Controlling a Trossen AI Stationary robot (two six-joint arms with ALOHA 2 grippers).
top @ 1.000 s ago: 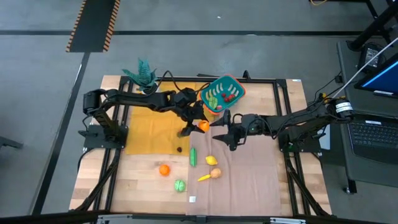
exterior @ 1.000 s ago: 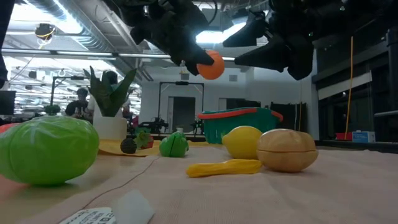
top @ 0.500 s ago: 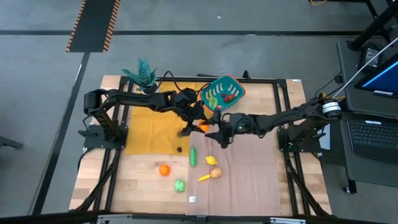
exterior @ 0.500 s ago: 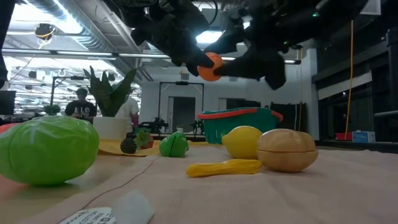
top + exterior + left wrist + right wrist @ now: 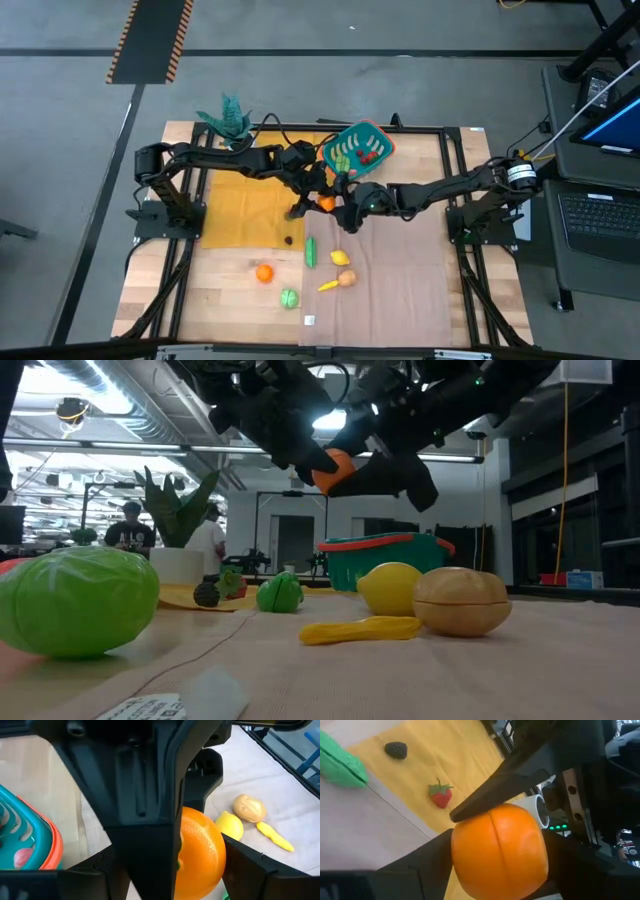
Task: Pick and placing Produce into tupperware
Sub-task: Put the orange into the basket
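While L gripper [image 5: 318,200] clamps orange [image 5: 327,203], R gripper [image 5: 341,212] straddling it unclosed: tub [image 5: 358,148] part-filled, approx. nine pcs left.

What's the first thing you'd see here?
A bright orange fruit held up in the air above the table's middle, with the left pincer gripping it and the right pincer closing in around it. Just behind sits the teal tupperware, some produce inside.
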